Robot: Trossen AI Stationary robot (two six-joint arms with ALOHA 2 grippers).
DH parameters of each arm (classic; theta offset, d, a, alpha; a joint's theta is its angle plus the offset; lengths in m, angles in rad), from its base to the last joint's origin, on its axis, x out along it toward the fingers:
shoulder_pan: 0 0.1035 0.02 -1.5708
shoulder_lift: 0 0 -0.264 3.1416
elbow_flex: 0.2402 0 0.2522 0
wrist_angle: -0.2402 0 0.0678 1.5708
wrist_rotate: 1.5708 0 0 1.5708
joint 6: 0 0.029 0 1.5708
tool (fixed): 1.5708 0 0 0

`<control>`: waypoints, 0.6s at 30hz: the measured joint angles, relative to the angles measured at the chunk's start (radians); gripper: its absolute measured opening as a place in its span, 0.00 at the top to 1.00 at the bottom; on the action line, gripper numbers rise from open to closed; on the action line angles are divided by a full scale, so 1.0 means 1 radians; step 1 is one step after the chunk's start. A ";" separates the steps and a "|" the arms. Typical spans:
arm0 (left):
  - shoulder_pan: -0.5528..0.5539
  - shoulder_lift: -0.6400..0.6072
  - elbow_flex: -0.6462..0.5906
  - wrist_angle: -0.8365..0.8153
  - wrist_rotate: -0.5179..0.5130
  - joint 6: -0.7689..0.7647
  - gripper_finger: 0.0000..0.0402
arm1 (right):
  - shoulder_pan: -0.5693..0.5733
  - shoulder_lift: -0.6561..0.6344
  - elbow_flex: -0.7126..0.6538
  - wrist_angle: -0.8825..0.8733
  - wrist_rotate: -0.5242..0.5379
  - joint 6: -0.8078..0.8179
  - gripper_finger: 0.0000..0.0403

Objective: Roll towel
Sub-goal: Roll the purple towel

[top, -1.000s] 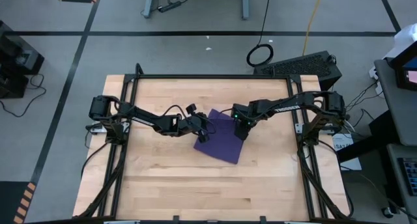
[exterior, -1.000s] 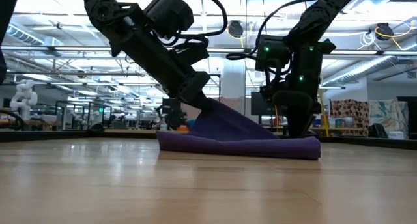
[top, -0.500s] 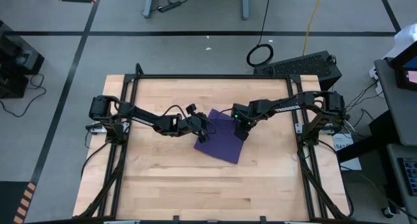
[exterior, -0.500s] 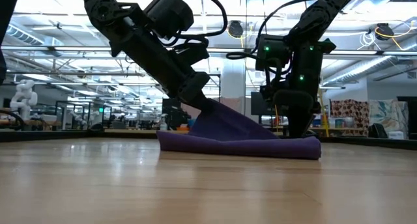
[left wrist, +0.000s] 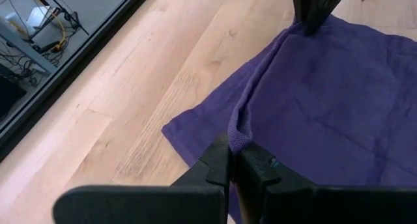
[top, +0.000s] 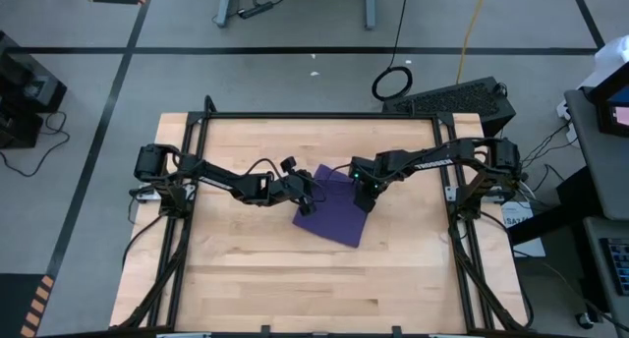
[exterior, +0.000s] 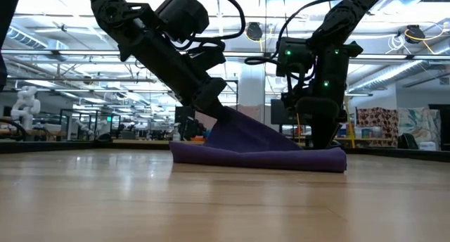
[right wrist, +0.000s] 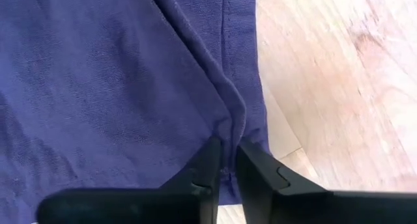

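The purple towel (top: 334, 212) lies on the wooden table (top: 246, 279) near its middle. Its lower layer rests flat, and an upper layer (exterior: 242, 138) slopes up toward the left arm. My left gripper (top: 312, 195) is shut on the towel's raised left side, a little above the table (exterior: 219, 110). My right gripper (top: 365, 197) points down at the towel's right end (exterior: 322, 145) and is shut on the cloth there. In the left wrist view the right gripper (left wrist: 314, 12) stands at the towel's far corner. My left gripper pinches a raised ridge of the towel's edge (left wrist: 238, 137) between its two fingers, slanting down from the table's left. The cloth rises from the table to the fingers as a sloped sheet (exterior: 246, 133), and the rest lies on the table. My right gripper pinches a narrow ridge of cloth (right wrist: 232, 127) beside the towel's hemmed edge, between its two fingers. The fingers come from above, pointing almost straight down. This end of the towel (exterior: 330, 157) stays low on the table.
Bare wood lies all around the towel, with wide room toward the near edge (top: 324, 299). A black frame (top: 314, 115) borders the table. Beyond the far edge are a black box (top: 462, 97) and cables on the floor.
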 joint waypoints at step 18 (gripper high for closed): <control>0.000 0.000 0.000 0.000 0.000 0.000 0.96 | 0.000 0.000 0.022 -0.023 0.004 -0.017 0.83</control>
